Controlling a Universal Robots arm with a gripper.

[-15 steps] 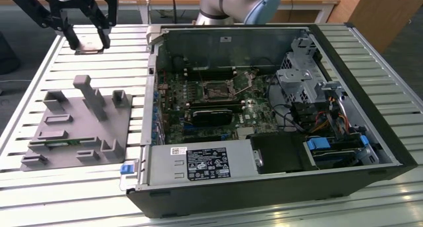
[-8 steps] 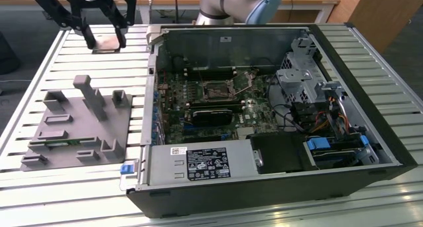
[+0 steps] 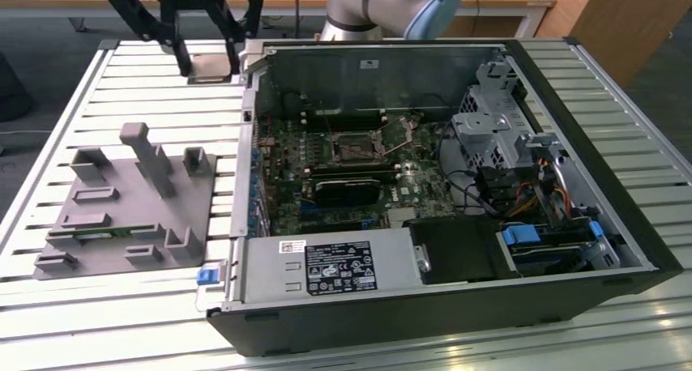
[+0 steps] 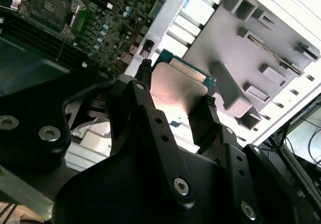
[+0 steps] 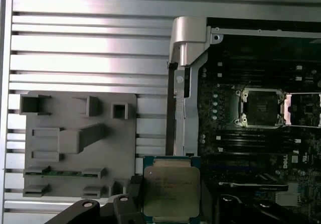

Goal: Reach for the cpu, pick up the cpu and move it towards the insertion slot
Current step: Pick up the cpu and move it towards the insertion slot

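Beside the open computer case (image 3: 605, 249), above the slatted table (image 3: 65, 95) near its far edge, the gripper (image 4: 173, 101) was clenched on the cpu (image 5: 171, 191), one black finger on each of two opposite edges, the silvery lid bare between them in both wrist views. The insertion slot (image 5: 262, 107) lay inside the case on the motherboard (image 3: 357, 156), open, its frame swung aside, well apart from the chip. From the held cpu the slot lay across the case's near wall and inward; the grey fixture tray (image 3: 141, 201) sat on the opposite side, on the table
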